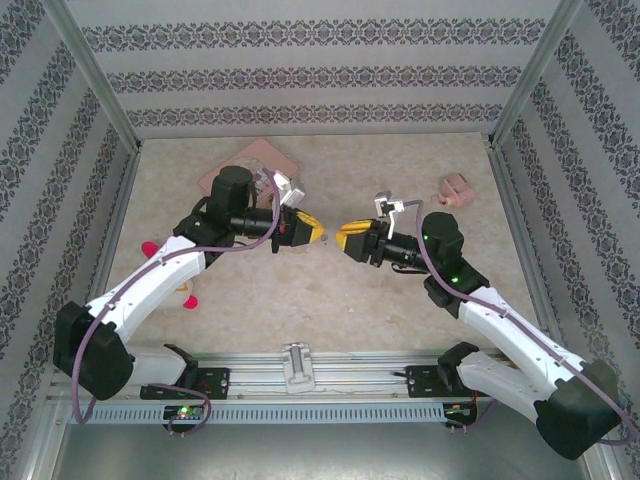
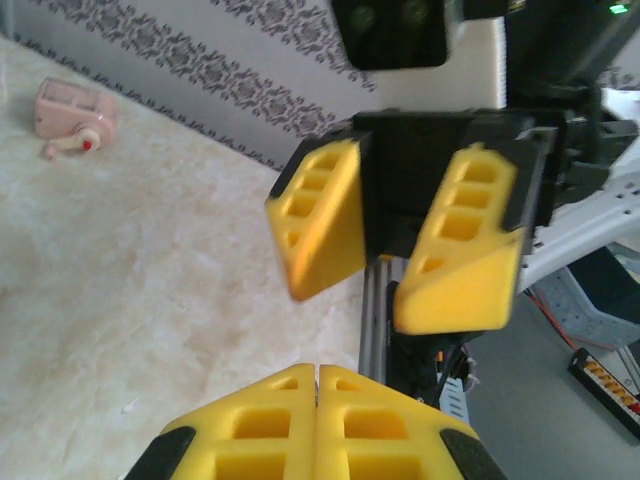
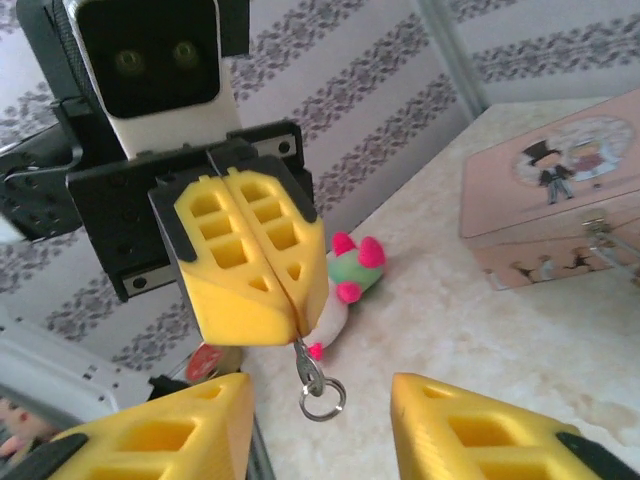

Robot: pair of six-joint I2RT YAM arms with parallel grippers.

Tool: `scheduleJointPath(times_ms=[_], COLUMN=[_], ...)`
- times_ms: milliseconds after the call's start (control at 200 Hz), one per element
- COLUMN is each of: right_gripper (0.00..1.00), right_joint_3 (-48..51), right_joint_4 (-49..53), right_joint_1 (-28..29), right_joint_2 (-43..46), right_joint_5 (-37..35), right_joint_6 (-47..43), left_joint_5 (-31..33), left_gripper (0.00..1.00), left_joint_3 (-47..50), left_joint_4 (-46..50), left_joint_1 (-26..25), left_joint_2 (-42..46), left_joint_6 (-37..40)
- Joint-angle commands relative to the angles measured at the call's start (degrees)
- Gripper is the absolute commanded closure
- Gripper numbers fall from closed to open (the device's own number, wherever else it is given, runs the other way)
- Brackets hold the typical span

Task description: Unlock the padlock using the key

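The left gripper [image 3: 283, 322] has its two yellow foam fingers pressed together, and they are clamped on the thin dark metal key [image 3: 308, 365]. The key sticks out below the fingertips, and a small silver ring [image 3: 323, 403] hangs from its lower end. The right gripper [image 2: 372, 295] faces the left one above the middle of the beige marble-pattern table [image 1: 330, 300]. Its yellow fingers [image 2: 315, 215] stand apart and nothing is between them. In the right wrist view the key hangs just above the gap between these open fingers.

The pink rectangular tin with a cartoon picture on the lid [image 3: 545, 190] lies behind the left arm. On its front face is a small silvery fitting [image 3: 600, 235], too blurred to say what it is. A small pink lump with a crank [image 2: 72, 115] lies at the far right of the table. A white, green and pink soft toy [image 3: 345, 280] lies near the left arm.
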State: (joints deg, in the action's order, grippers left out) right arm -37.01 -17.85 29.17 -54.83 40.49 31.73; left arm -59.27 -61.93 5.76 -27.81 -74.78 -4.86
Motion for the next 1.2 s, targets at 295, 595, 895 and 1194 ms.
scheduleJointPath(times_ms=[295, 595, 895, 1194], right_gripper=[0.7, 0.77, 0.81, 0.84], right_joint_3=[-3.58, -4.12, -4.12, -4.21], right_joint_4=[-4.1, -4.67, -5.49, -5.62], right_joint_1=[2.12, 2.09, 2.38, 2.47], right_joint_2=[-4.76, -5.39, -6.17, -6.25], right_joint_5=[6.64, 8.0, 8.55, 8.81], right_joint_6=[0.2, 0.61, 1.15, 1.23], left_joint_5=[-5.26, -5.91, -6.2, -6.21], left_gripper=[1.0, 1.0, 1.0, 1.0], left_joint_3=[1.09, 1.6, 2.02, 2.12], left_joint_4=[-4.08, -6.94, -9.34, -10.41], left_joint_1=[-0.83, -0.85, -0.81, -0.83], left_joint_2=[1.01, 0.4, -0.45, -0.72], left_joint_6=[0.68, -1.53, -3.37, -4.19])
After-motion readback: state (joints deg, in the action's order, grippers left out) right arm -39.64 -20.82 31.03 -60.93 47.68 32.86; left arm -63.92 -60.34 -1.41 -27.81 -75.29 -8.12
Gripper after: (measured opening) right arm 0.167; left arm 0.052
